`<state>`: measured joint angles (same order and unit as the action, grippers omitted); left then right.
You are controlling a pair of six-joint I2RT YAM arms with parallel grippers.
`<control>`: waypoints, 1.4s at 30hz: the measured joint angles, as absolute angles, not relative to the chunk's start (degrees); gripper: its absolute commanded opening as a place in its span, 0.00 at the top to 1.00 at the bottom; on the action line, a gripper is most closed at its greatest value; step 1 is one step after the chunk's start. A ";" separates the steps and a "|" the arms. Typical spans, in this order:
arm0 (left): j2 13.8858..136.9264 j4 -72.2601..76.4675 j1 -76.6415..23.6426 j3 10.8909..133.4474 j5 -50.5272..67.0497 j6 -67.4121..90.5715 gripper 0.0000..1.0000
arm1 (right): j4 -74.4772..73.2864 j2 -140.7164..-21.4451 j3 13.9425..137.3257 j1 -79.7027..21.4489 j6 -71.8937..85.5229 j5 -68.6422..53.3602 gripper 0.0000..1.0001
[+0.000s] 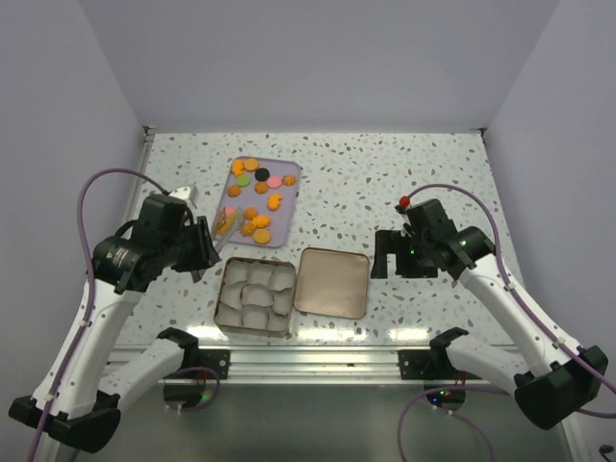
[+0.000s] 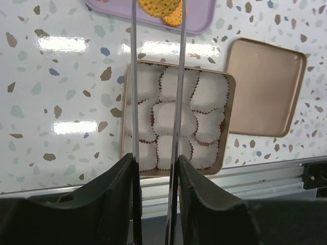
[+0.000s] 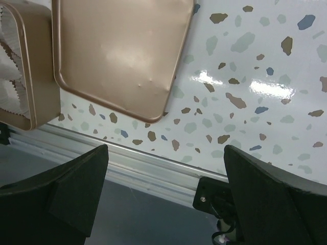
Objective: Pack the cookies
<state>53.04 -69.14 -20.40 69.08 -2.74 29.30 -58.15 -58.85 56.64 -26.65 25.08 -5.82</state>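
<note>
Left wrist view: the left claw [image 2: 157,171] is closed on tongs [image 2: 134,102]. Their two blades run above the tin [image 2: 228,127] and its paper cups [image 2: 209,92] toward the cookies [image 2: 158,7] on the tray [image 2: 202,15]. The blade tips are out of frame, so a firm pinch cannot be confirmed. Risk: a weak or off-centre pinch could drop or crack a cookie on the way to the tin, and low blades could snag a paper cup. Top view: one cookie is held up between the tongs' blades, the rest lie on the tray, none in the tin. The left arm is bent with its elbow outward and its claw at the tray's near-left corner. The right arm reaches inward. Right wrist view: the right claw [image 3: 163,173] is wide open and empty above the worktop [image 3: 245,66], beside the lid [image 3: 117,51].
</note>
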 measured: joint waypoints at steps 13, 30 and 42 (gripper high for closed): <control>37.47 -75.05 -20.40 60.93 6.55 28.32 0.66 | -57.36 -57.19 53.89 -26.68 25.93 -7.33 0.01; 37.19 -76.03 -20.40 57.78 2.50 28.45 0.55 | -57.58 -54.98 53.21 -26.70 26.02 -7.49 0.01; 37.39 -76.03 -20.40 57.25 1.48 28.42 0.49 | -57.60 -54.98 53.12 -26.70 26.02 -7.49 0.01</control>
